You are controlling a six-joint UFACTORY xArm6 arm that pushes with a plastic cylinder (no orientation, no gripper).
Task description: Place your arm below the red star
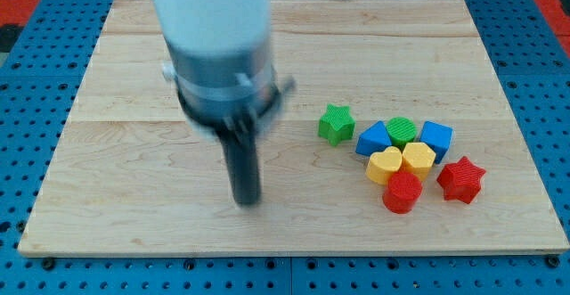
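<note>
The red star [460, 179] lies on the wooden board [134, 81] at the view's lower right, at the right end of a cluster of blocks. My tip [246, 200] is at the end of the dark rod, well to the view's left of the star and slightly lower than it. The tip touches no block. The arm's body looks blurred.
The cluster holds a green star [336, 123], a blue block [374, 139], a green round block [402, 131], a blue cube [435, 139], a yellow heart-like block [385, 165], a yellow hexagon [418, 159] and a red round block [402, 192]. The board's bottom edge [294, 250] runs close below.
</note>
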